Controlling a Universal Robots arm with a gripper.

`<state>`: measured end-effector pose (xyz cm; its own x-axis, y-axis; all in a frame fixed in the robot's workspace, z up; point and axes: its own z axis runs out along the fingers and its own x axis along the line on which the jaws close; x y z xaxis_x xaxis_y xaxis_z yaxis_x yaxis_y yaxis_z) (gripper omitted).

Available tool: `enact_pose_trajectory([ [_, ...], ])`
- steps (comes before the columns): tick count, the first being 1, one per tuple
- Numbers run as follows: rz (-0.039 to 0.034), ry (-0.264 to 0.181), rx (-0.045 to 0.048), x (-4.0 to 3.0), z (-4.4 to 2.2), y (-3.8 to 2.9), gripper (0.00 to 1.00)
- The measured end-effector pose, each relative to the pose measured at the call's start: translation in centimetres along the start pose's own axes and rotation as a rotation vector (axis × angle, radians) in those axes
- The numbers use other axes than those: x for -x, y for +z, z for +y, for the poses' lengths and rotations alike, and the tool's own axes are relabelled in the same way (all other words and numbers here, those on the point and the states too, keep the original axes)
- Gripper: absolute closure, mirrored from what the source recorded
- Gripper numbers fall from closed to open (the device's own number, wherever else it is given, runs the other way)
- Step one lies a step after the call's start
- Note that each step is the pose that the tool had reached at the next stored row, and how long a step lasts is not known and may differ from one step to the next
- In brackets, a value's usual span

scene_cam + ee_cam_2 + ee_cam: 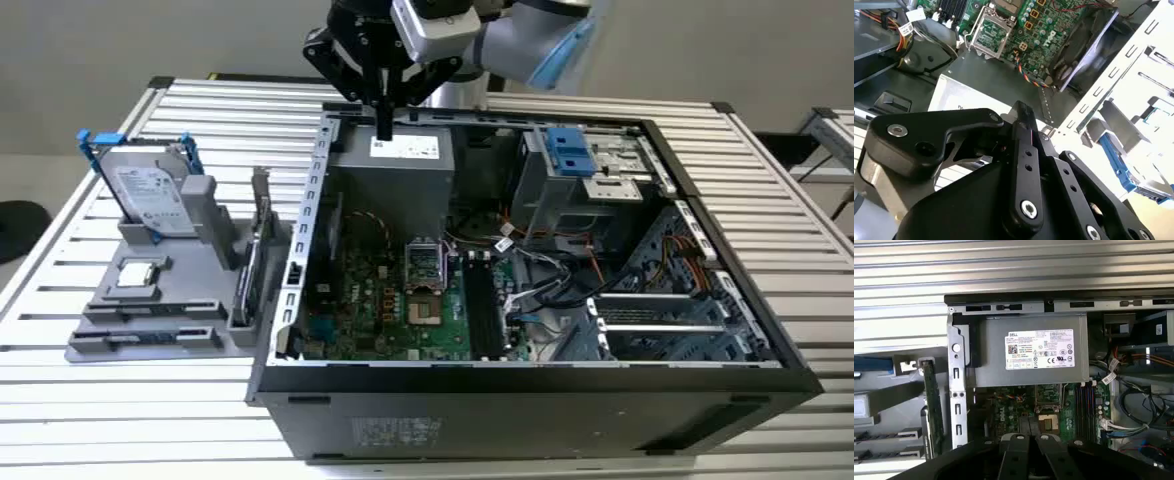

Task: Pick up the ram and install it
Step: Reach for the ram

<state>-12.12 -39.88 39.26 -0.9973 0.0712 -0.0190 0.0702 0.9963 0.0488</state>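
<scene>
The claw (384, 128) was held above the far edge of the opened computer case (534, 405), over the grey power supply (395, 175). Its fingers (1019, 445) were drawn together to a narrow tip, and nothing was seen gripped between them. The ram (243, 290) was left standing on its long edge in the grey fixture (147, 300) on the slatted desk (134, 410). It was just beside the case's wall on the exterior view's left and well apart from the claw. The hard drive (147, 195) with blue rails was propped upright at the fixture's far end. A taller card (260, 210) was set upright between the hard drive and the case. Inside the case the motherboard (400, 300) was exposed, and its dark memory slots (478, 310) were visible.
</scene>
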Motion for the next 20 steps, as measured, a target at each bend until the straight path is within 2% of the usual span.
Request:
enact_pose_trajectory([
  [11,0.0000,0.000,0.0000,-0.04,0.00,0.00,1.00],
  [20,-0.0001,0.000,0.0001,-0.97,-0.07,-0.02,1.00],
])
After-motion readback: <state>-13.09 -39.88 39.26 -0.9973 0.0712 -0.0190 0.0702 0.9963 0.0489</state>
